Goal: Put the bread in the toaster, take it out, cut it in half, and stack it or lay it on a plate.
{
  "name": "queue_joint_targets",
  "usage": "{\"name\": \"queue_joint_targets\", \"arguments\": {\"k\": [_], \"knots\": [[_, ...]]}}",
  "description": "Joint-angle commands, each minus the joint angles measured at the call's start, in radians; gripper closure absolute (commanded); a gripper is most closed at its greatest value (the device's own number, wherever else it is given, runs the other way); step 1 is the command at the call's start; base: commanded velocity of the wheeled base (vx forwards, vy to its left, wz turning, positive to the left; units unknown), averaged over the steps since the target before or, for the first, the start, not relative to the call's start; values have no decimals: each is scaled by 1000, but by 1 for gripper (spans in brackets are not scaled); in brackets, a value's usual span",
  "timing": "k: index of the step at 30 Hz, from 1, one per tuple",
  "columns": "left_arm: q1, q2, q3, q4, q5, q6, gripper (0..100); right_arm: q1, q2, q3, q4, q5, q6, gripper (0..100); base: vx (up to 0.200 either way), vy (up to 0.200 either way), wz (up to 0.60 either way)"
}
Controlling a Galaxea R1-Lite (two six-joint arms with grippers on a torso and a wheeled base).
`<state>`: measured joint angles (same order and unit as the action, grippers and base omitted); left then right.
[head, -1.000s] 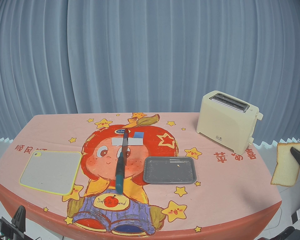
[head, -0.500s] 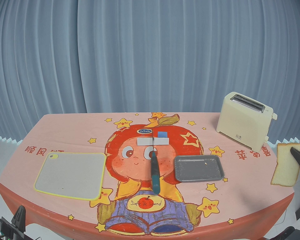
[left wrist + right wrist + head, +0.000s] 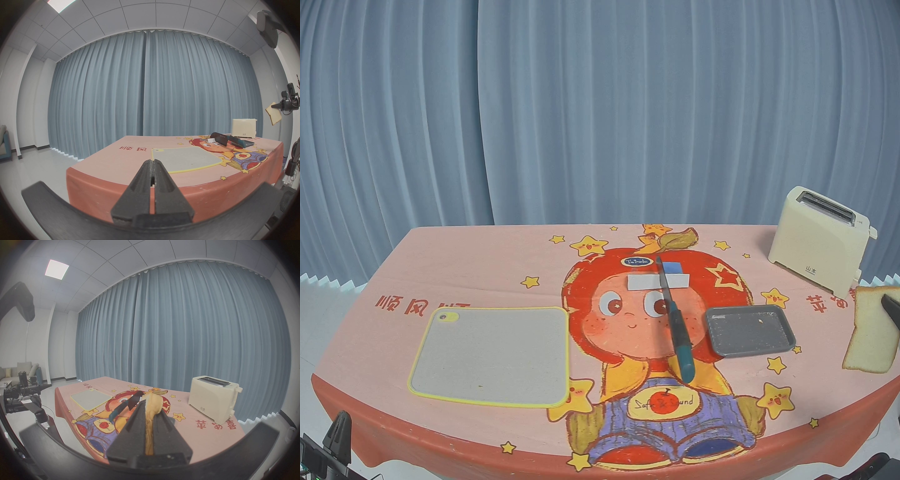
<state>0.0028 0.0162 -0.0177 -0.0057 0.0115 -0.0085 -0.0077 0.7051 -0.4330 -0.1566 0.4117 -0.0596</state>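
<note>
A slice of bread (image 3: 872, 331) hangs upright in the air off the table's right end, with my right gripper (image 3: 890, 309) shut on its upper edge; the right wrist view shows the bread (image 3: 153, 404) pinched between the closed jaws of the right gripper (image 3: 149, 416). The cream toaster (image 3: 822, 240) stands at the table's far right corner, slots empty. A grey plate (image 3: 737, 331) lies in front of it. A teal-handled knife (image 3: 678, 331) lies left of the plate. My left gripper (image 3: 152, 164) is shut and empty, low off the table's left near corner.
A white cutting board with a yellow rim (image 3: 494, 356) lies on the left half of the pink printed tablecloth (image 3: 487, 275). White and blue tape strips (image 3: 650, 281) sit by the knife tip. A blue curtain (image 3: 600, 112) hangs behind the table.
The head view has swung left, so everything on the table sits farther right in the picture. The bread and right gripper hold the same spot in it. Nothing on the table itself moved.
</note>
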Motion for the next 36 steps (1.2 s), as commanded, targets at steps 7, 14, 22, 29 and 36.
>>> {"name": "queue_joint_targets", "arguments": {"k": [7,14,22,29,36], "knots": [[0,-16,18,0,1,-2,100,2,2,2,-1,1,0,100,0,200,0],[0,-16,18,0,1,-1,100,2,4,3,0,2,0,100,0,200,0],[0,-16,18,0,1,-2,100,8,8,7,0,7,3,100,0,75,0],[0,-16,18,0,2,-4,100,69,20,11,-1,15,80,100,0,0,0],[0,-16,18,0,2,-4,100,187,57,3,-17,18,314,100,-200,0,0]]}}
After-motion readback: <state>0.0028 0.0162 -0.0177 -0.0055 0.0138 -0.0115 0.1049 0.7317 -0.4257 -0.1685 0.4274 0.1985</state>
